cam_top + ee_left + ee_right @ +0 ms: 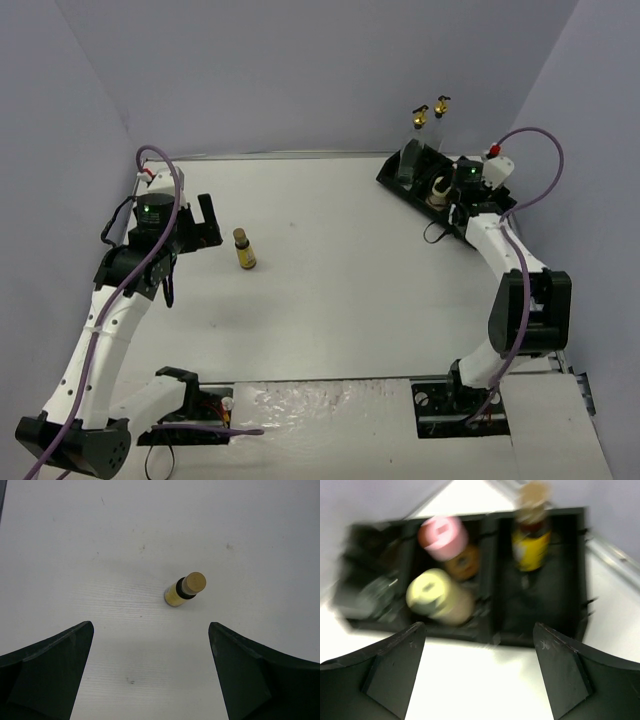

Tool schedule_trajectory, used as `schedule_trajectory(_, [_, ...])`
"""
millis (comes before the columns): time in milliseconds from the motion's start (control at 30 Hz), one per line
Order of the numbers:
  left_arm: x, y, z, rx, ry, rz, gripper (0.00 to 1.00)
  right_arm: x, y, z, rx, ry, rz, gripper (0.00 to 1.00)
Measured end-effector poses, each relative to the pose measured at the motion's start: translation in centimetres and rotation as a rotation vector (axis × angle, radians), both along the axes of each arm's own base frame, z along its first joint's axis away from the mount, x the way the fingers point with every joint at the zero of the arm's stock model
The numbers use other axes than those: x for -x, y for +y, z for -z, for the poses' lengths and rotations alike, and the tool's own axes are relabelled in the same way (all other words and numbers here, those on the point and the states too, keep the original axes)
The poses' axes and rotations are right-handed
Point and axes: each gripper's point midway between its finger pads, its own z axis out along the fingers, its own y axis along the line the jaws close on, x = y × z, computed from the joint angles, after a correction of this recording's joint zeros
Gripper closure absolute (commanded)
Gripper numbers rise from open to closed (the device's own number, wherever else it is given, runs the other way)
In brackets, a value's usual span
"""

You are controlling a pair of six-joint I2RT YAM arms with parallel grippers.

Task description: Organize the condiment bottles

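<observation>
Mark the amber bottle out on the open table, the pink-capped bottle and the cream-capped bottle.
Amber bottle (pixel 184 589), left wrist view, dark band under its cap.
Pink-capped bottle (pixel 442 535), right wrist view, top of its cap.
Cream-capped bottle (pixel 432 593), right wrist view, top of its cap.

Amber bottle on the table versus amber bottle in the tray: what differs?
The table bottle stands on the tabletop, the tray bottle in a black tray compartment. The table bottle lies ahead of the open left gripper, the tray bottle ahead of the open right gripper. Both stand upright, amber.
</observation>
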Motion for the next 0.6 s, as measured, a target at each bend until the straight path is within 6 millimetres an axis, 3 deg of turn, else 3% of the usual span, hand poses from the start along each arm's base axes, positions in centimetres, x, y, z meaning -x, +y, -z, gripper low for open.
schedule_trajectory(133, [0.1, 0.3, -0.1, -0.006, -0.001, -0.012, 0.03, 1.7, 8.8, -1.6, -0.025, -0.029, -0.214, 0.14])
schedule_trajectory(267, [0.4, 0.7, 0.0, -0.011, 0.002, -0.036, 0.03, 4.5, 20.6, -1.5, -0.037, -0.015, -0.523, 0.13])
schedule_trajectory(367, [0.6, 1.0, 0.1, -0.015, 0.009, -0.054, 0.03, 8.4, 29.6, -0.1, -0.029, 0.028, -0.783, 0.13])
schedule_trajectory(467, [0.9, 1.2, 0.1, -0.018, 0.020, -0.062, 0.03, 11.5, 35.0, 1.5, 0.010, 0.074, -0.946, 0.12])
schedule_trajectory(600, [1.1, 1.5, -1.4, -0.020, -0.006, -0.079, 0.03, 12.7, 38.8, 2.7, 0.054, 0.097, -1.056, 0.12])
